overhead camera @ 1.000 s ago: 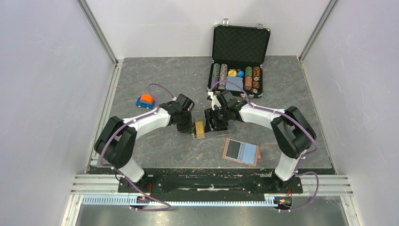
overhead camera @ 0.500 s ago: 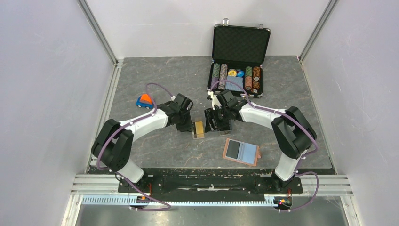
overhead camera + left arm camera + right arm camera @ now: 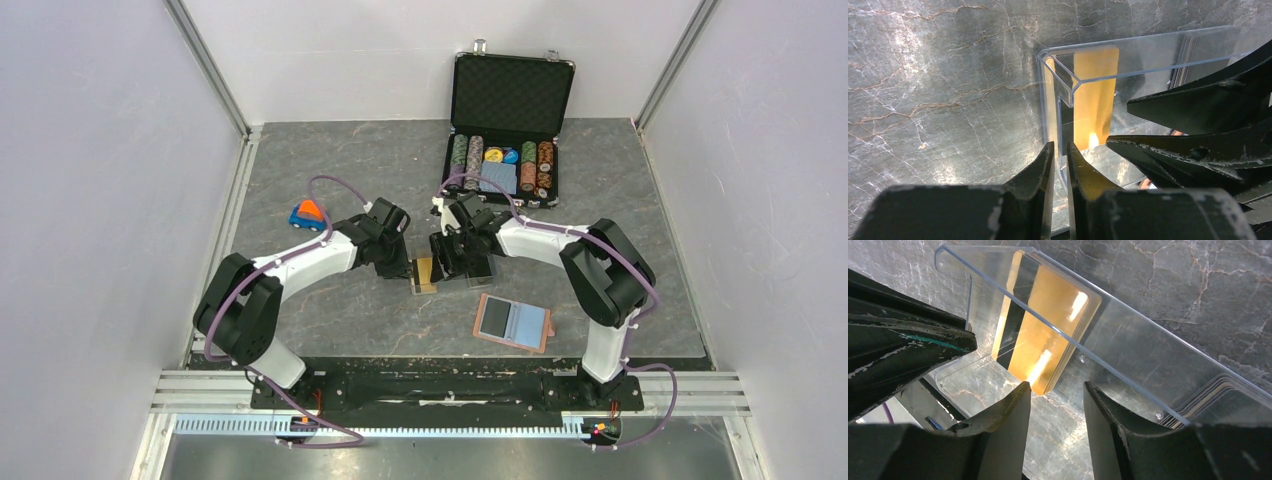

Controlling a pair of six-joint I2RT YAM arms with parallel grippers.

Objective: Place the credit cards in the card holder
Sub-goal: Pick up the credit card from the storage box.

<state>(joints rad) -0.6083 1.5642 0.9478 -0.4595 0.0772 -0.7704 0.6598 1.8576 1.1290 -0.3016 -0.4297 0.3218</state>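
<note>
A clear plastic box lies mid-table with a stack of gold credit cards standing in its left end. My left gripper is shut on the box's end wall, next to the gold cards. My right gripper is open inside the box, its jaws empty and just short of the gold stack. A second stack of cards shows edge-on behind the clear wall. The tan card holder lies open, blue inside up, to the front right.
An open black poker-chip case stands at the back, right behind my right arm. A small blue and orange toy car sits behind my left arm. Grey walls close both sides.
My right gripper has shifted a little to the left, closer to the gold cards. My left gripper has stayed on the box wall.
</note>
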